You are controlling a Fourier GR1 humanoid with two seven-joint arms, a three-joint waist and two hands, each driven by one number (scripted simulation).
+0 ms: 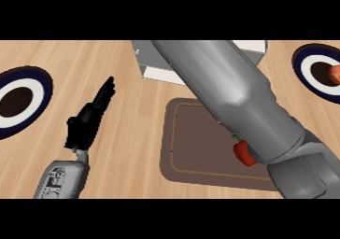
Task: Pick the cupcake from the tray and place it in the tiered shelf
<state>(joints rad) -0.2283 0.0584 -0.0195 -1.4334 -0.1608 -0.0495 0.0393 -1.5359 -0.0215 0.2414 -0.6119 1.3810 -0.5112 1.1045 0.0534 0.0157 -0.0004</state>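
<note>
A brown tray [193, 144] lies at the middle of the wooden counter. No cupcake shows anywhere. My right forearm [235, 98] crosses the tray from the lower right and runs over the white and grey tiered shelf [155, 71] at the top centre. It leaves the picture there, so my right hand is out of sight. My left hand [93, 114] stays left of the tray, open, fingers straight and pointing away, holding nothing.
A red vegetable with a green stem [242, 153] sits on the tray's right side, half hidden by my forearm. A dark blue and white plate [7, 119] is at the left edge. Another plate [312, 70] at the upper right carries an orange-red item [339, 73].
</note>
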